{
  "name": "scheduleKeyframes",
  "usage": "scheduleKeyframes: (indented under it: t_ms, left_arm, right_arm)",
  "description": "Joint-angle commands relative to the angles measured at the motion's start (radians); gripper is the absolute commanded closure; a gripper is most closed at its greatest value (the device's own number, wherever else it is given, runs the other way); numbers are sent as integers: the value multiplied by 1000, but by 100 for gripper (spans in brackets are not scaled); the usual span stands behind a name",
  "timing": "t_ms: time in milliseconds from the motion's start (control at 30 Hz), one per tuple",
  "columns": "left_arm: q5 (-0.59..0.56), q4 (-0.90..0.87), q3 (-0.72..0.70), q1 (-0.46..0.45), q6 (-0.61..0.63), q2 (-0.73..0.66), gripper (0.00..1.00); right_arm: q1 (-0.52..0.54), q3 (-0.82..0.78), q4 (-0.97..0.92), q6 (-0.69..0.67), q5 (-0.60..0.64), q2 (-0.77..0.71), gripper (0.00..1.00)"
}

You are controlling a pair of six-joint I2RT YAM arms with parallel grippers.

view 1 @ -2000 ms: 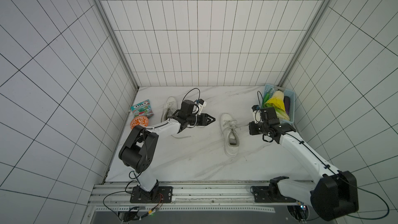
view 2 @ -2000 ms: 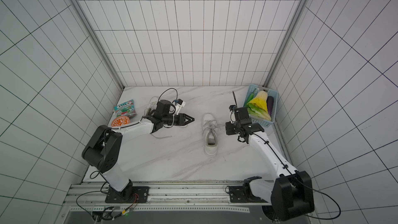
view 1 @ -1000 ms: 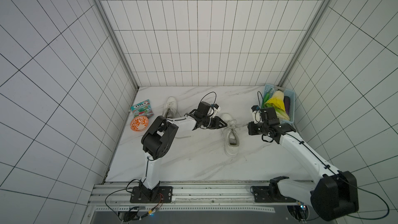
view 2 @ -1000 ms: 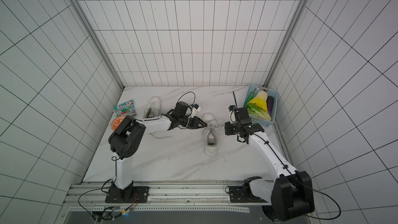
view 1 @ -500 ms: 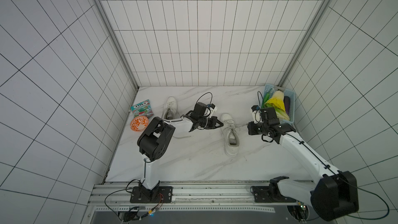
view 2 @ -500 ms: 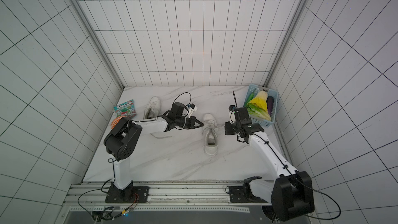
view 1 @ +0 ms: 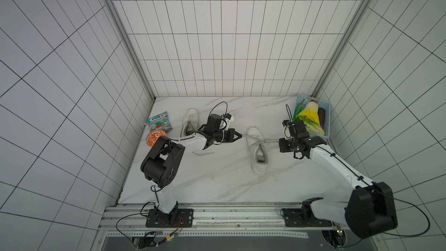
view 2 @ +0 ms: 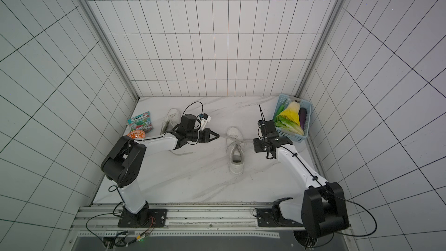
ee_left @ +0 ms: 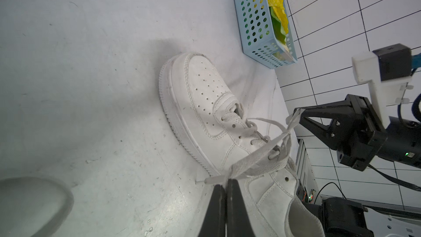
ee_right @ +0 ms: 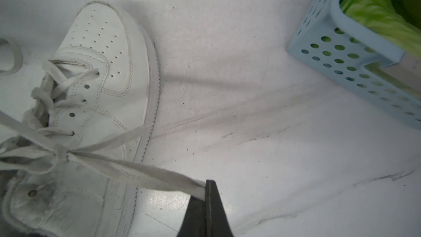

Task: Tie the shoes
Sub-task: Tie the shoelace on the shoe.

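The left hand (ee_left: pixel 226 186) is pinched tight on a lace end (ee_left: pixel 216 180) — its fingers meet with no gap. Facing it, the right hand (ee_right: pixel 208 186) clamps the other lace end (ee_right: pixel 159 172). Both strands run taut to a crossing (ee_right: pixel 60 152) over the middle shoe (view 1: pixel 258 152), which stands on the counter (view 1: pixel 217 177) between the hands. The second shoe (view 1: pixel 190 121) lies partly hidden by the left arm — a blue basket (view 1: pixel 325 121) sits near the right hand.

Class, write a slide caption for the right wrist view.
Right gripper pinches a taut lace of the white sneaker, blue basket nearby.
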Motion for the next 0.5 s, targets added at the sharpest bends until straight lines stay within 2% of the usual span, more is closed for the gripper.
scheduleKeyframes:
  t_ms: [0,467]
  left_arm:
    - [-25,14,-8,14,21,-16,100]
    - [-17,16,-15,20,34,-28,100]
  right_arm:
    - [3,24,-28,-14,69,18,100]
    - [2,22,-17,-12,17,14,100]
